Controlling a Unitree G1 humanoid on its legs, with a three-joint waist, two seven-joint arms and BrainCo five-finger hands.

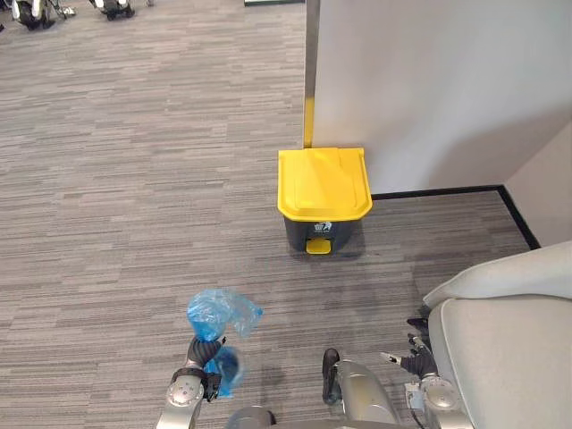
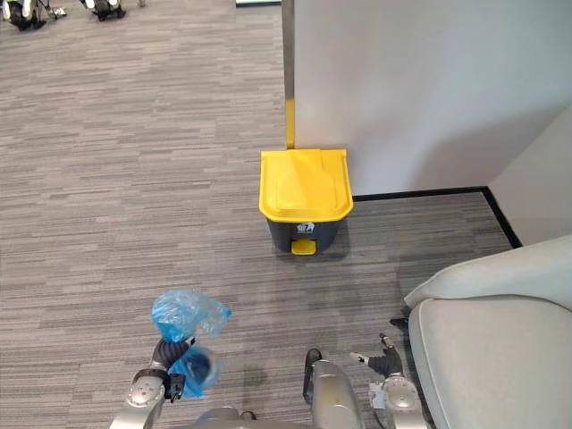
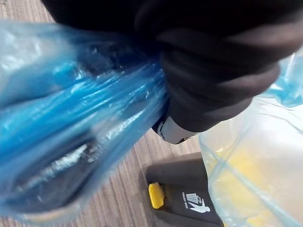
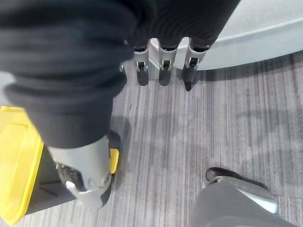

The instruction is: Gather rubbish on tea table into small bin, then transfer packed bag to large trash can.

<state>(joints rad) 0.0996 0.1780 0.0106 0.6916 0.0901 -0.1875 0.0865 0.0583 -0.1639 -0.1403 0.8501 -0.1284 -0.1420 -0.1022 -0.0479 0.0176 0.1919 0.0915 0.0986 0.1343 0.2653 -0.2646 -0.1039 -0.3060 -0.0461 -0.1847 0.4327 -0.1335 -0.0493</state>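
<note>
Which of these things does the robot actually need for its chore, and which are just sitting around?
Part of the job:
blue rubbish bag, bunched in the left hand
yellow-lidded trash can, lid down, against the white wall

Just around:
pale sofa, beside the empty right hand
grey carpet

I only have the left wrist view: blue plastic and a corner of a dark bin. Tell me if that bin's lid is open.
Observer: Closed. The yellow lid lies flat on the trash can.
Operator: Report the other hand.
Observer: The right hand hangs empty, fingers relaxed, beside a grey seat.
Operator: Say how the bag sits.
Observer: The left hand is shut round the blue bag, with plastic bunching above the hand.
</note>
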